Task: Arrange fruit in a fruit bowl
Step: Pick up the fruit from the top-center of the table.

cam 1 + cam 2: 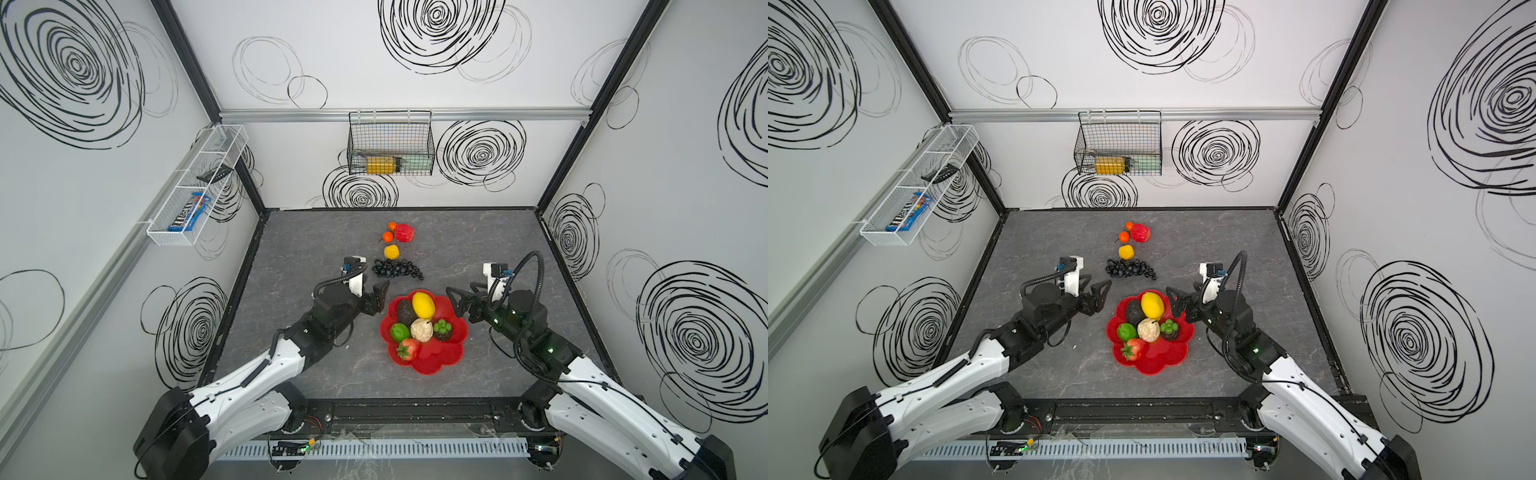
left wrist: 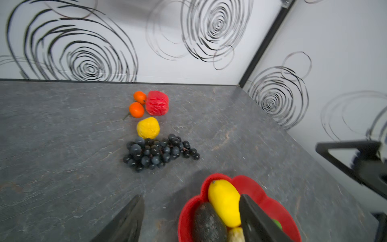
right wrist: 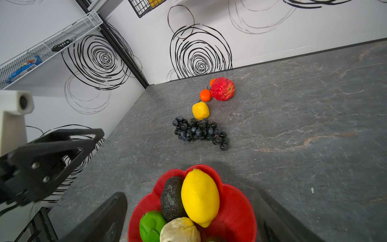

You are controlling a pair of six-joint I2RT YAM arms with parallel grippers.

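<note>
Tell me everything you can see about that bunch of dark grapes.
The grape bunch is a cluster of many small, glossy, blue-black balls, plastic-looking, lying flat and stretched sideways on the grey table. A small yellow fruit sits against its far edge. It lies outside the red bowl, nothing holding it.

The scene is lit brightly and evenly from above. Only a soft shadow is cast on the tabletop (image 3: 272, 146) behind the red bowl (image 3: 236, 209). The frame bars (image 1: 186, 58) look straight even near the edges of both top views. In the left wrist view the wall patterns (image 2: 90, 69) and the left claw (image 2: 191, 198) are blurred; the right wrist view is sharper.
</note>
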